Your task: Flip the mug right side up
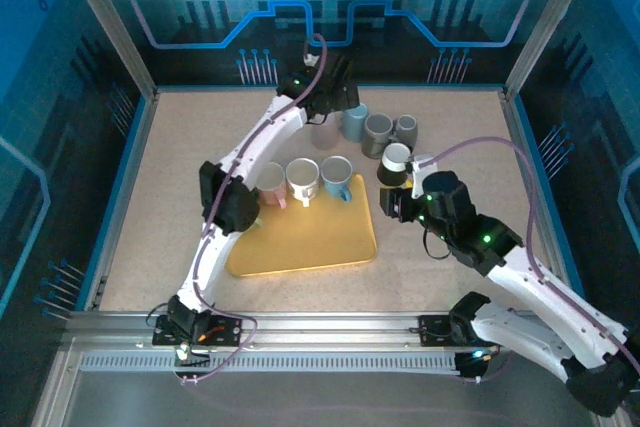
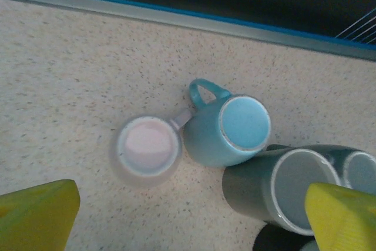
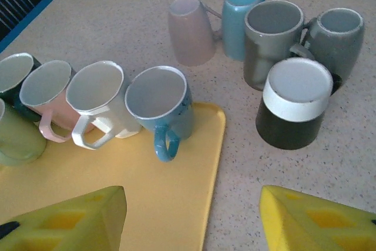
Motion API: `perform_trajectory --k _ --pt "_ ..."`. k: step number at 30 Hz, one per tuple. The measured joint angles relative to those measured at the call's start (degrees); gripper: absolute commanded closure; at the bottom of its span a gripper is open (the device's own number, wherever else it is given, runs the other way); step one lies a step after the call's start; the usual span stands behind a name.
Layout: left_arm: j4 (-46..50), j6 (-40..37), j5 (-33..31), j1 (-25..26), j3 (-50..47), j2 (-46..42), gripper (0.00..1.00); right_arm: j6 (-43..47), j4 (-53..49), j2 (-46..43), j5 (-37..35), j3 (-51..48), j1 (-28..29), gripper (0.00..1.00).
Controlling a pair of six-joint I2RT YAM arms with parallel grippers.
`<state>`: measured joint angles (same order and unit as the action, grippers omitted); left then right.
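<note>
The right gripper (image 3: 191,207) hung over the yellow tray (image 3: 147,186) edge, fingers spread apart. A black-and-white mug (image 3: 294,107) stood upside-down just beside it.

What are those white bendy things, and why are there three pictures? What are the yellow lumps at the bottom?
Those are two robot arms. One picture is taken from above. The other two come from little cameras on the wrists, and the yellow lumps are each arm's own fingers. On the table lies a yellow tray with mugs standing open side up. Behind it more mugs stand upside down: a pink mug, a blue mug, a black-and-white mug. The left gripper hangs open over the pink and blue ones, the right gripper open near the black-and-white one. Nothing is held.
</note>
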<state>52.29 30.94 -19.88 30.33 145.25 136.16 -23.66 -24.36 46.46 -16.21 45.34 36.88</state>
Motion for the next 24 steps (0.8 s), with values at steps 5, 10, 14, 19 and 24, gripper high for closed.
perform_trajectory --k 5,10,14,19,24 --pt "-1.92 -8.59 0.96 -0.63 -2.56 2.78 0.01 -0.59 0.02 -3.13 -0.04 -2.25 -0.59 0.36" --pt "-5.01 -17.94 1.86 -1.53 -4.76 2.78 0.01 -0.81 1.77 -2.95 1.31 -2.4 -1.01 0.35" --pt "-6.73 -23.56 4.79 -2.6 -5.07 3.13 0.01 -1.05 2.99 -2.34 3.08 -2.64 -1.73 0.35" --pt "-7.98 -28.15 7.52 -3.85 -2.95 6.67 0.02 -1.44 3.23 -2.19 4.61 -3.19 -2.4 0.34" --pt "-7.58 -30.05 11.47 -5.25 -2.4 10.12 0.06 -1.66 3.54 -2.19 5.51 -3.34 -2.64 0.34"
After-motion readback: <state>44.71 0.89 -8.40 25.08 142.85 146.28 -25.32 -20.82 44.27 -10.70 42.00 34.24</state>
